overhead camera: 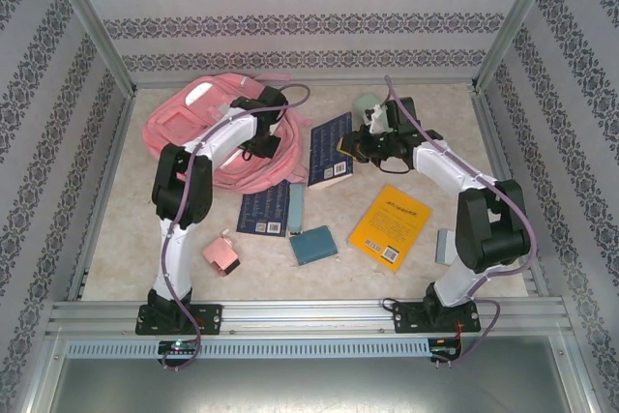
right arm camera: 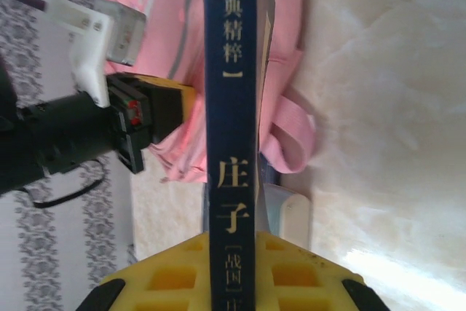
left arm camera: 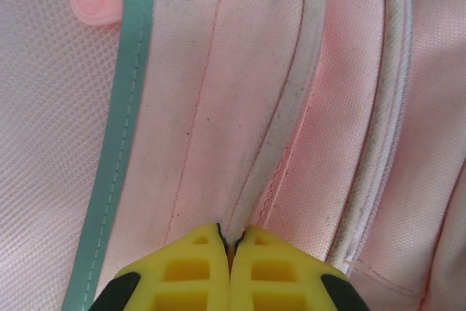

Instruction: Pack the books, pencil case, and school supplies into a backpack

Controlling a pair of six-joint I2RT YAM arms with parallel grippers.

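As left end effector (left arm camera: 231,244) pinches backpack (left arm camera: 218,71), right end effector (right arm camera: 231,242) clamps book (right arm camera: 229,71).

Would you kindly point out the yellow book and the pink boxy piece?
Yellow book (overhead camera: 390,226), top external view, middle of its cover.
Pink boxy piece (overhead camera: 221,254), top external view, its top face.

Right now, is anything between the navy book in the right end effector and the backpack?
No loose item does. The left end effector, shut on the backpack piping, sits at the side facing the navy book.
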